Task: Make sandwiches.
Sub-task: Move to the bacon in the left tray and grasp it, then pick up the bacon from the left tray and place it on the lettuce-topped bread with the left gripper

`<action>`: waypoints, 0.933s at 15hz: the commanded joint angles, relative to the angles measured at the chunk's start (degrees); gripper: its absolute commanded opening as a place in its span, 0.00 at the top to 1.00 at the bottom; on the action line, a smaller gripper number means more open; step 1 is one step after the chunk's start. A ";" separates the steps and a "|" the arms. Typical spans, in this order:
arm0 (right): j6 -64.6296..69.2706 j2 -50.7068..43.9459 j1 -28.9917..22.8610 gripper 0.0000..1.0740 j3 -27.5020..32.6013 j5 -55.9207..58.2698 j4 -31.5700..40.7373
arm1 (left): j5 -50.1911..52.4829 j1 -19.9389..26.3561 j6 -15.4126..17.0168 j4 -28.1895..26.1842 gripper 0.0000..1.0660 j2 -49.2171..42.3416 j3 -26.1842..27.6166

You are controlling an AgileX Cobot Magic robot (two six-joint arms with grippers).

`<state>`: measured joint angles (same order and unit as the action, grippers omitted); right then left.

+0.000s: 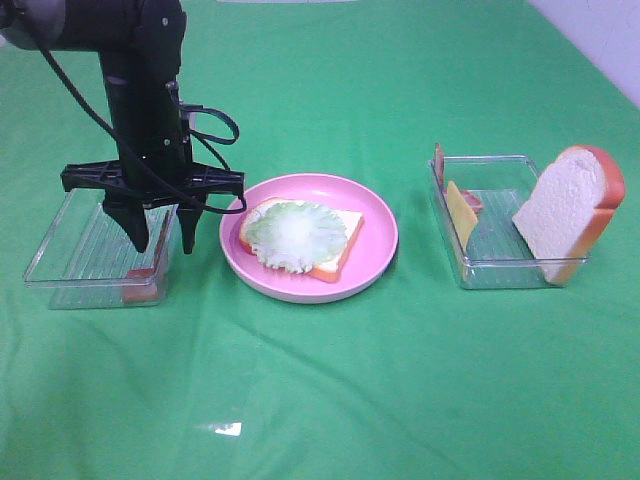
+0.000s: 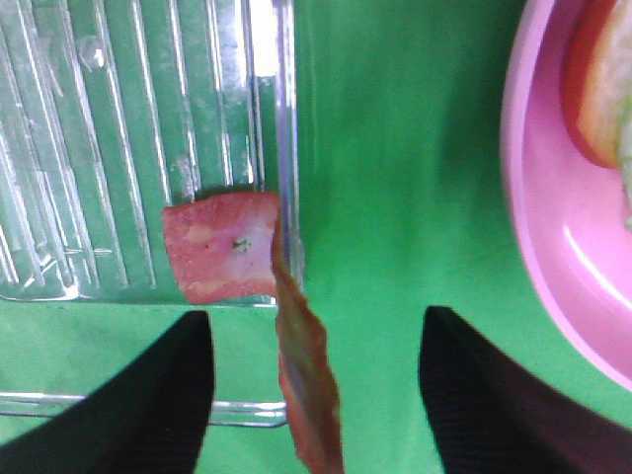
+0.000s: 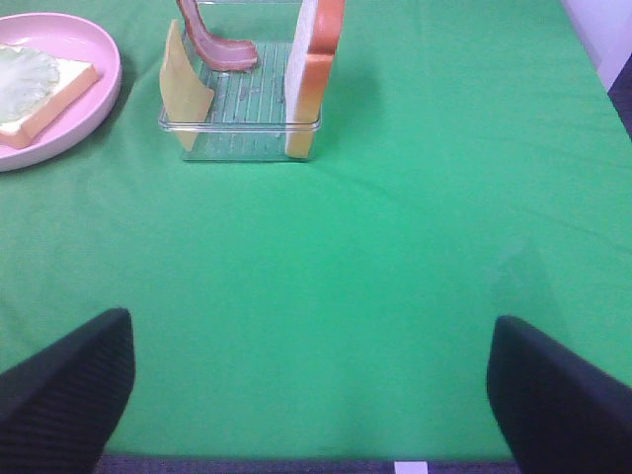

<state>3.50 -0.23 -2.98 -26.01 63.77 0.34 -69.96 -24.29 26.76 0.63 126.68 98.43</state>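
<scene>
A bread slice point(image 1: 335, 245) topped with pale green lettuce point(image 1: 295, 235) lies on the pink plate point(image 1: 380, 235). A reddish bacon strip point(image 2: 222, 247) lies in the near corner of the left clear tray point(image 1: 70, 250) and stands up against its wall; it also shows in the high view point(image 1: 145, 287). My left gripper point(image 1: 163, 235) is half open and closing, just above that corner, with the bacon's upright end between its fingers point(image 2: 158, 395). My right gripper point(image 3: 311, 395) is open and empty over bare cloth, well short of the right tray point(image 3: 242, 138). It is out of the high view.
The right tray point(image 1: 500, 270) holds an upright bread slice point(image 1: 565, 210), a yellow cheese slice point(image 1: 461, 212) and a bacon strip point(image 1: 440, 162) leaning on its wall. A green cloth covers the table.
</scene>
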 commanded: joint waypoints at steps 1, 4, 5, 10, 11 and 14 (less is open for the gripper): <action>-0.52 -1.49 0.23 0.12 0.17 -0.63 -0.06 | -5.67 -0.29 0.11 0.29 0.84 -0.17 -0.23; -0.52 -1.49 0.23 0.12 0.17 -0.63 -0.06 | -5.67 -0.29 0.11 1.26 1.00 -0.52 -0.23; -0.52 -1.49 0.23 0.12 0.17 -0.63 -0.06 | -5.67 -0.29 0.11 1.55 1.00 -0.57 -0.23; -0.52 -1.49 0.23 0.12 0.17 -0.63 -0.06 | -5.67 -0.29 -0.74 3.50 1.00 -3.50 -0.11; -0.52 -1.49 0.23 0.12 0.17 -0.63 -0.06 | -5.67 -0.29 -2.12 4.13 1.00 -4.41 -0.06; -0.52 -1.49 0.23 0.12 0.17 -0.63 -0.06 | -5.67 -0.29 -6.42 5.73 1.00 -8.37 1.49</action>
<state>3.50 -0.23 -2.98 -26.01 63.77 0.34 -69.90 -24.29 21.08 6.19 119.06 99.81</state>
